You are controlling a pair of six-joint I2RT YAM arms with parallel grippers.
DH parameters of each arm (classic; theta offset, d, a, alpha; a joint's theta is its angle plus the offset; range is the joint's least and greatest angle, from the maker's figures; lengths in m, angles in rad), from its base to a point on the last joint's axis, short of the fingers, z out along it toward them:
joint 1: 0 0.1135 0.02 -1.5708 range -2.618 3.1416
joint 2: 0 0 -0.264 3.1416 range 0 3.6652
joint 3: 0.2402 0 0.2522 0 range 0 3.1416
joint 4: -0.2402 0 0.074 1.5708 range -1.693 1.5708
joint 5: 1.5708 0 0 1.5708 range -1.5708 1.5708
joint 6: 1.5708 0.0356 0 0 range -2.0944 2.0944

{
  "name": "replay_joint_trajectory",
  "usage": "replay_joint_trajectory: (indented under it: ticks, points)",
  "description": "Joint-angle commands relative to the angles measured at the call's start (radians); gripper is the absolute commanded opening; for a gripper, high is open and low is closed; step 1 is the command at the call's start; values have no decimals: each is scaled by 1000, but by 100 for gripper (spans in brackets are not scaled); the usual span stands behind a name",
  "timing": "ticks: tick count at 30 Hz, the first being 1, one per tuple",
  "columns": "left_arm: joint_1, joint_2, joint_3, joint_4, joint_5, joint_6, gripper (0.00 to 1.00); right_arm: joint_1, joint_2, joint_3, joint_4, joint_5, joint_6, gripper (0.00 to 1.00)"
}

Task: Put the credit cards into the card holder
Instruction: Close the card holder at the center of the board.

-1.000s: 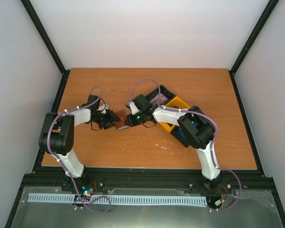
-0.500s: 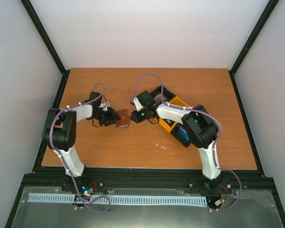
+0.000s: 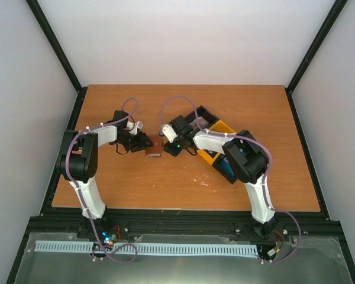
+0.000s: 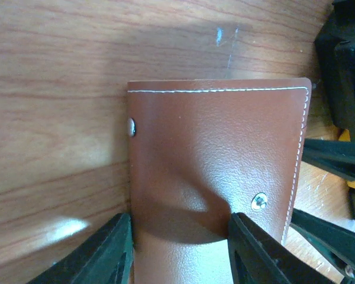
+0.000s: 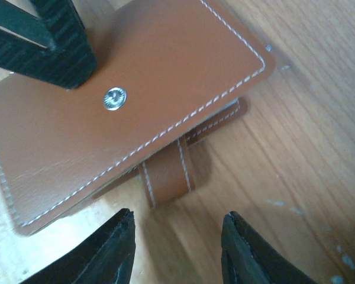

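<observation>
Right tool (image 5: pixel 178 219): spread, empty, over the snap tab (image 5: pixel 165 177) of the small brown leather bifold card holder (image 4: pixel 219 142), just 9 o'clock of worktop (image 3: pixel 254 177) centre. Left tool (image 4: pixel 178 225): astride its edge, grip unclear. Risks skidding or twisting it on a tab tug.

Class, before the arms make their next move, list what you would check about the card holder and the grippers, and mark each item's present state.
1. Card holder sits on the table between both grippers: ok.
2. Left gripper holds it firmly: cannot tell.
3. Right gripper open and empty: ok.
4. Snap tab unfastened: ok.
5. Pockets exposed for a card: not ok.
</observation>
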Motion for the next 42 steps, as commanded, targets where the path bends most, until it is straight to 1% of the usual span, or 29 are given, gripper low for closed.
replay_joint_trajectory:
  ticks: [1, 8, 10, 12, 14, 17, 20, 23, 26, 29, 31, 34, 36, 39, 42]
  points:
    - [-4, 83, -21, -70, -76, 77, 48, 6, 56, 44, 35, 18, -91, 41]
    - [-4, 84, -16, -78, -58, 84, 48, 6, 95, 83, 31, -30, -119, 40]
    - [-4, 84, -18, -79, -59, 85, 47, 6, 107, 91, 45, -27, -106, 36]
    - [-4, 83, -23, -79, -59, 83, 47, 6, 117, 96, 64, 8, -76, 31]
    - [-4, 83, -29, -79, -69, 76, 46, 6, 119, 94, 82, 51, -27, 24]
    - [-4, 82, -44, -79, -100, 59, 44, 6, 94, 39, 148, 126, 57, 19]
    - [-4, 87, -59, -75, -122, 41, 42, 6, 59, -20, 218, 176, 169, 18]
    - [-4, 92, -69, -72, -131, 21, 41, 7, 46, -39, 237, 214, 282, 18]
    - [-4, 92, -72, -64, -132, 9, 40, 7, 27, -61, 243, 277, 394, 22]
    - [-4, 89, -67, -61, -131, 6, 40, 4, -12, -98, 255, 276, 464, 28]
    - [-4, 84, -68, -56, -127, 2, 40, -3, -50, -116, 239, 244, 512, 34]
    - [-4, 84, -70, -46, -113, -3, 41, -17, -88, -106, 169, 211, 596, 41]
    - [-4, 82, -70, -37, -101, -5, 42, -33, -104, -99, 142, 146, 641, 43]
    - [-5, 69, -74, -23, -88, -25, 43, -43, -120, -74, 98, 38, 658, 46]
    - [-5, 59, -79, -19, -117, -68, 44, -42, -103, 6, -13, 3, 662, 49]
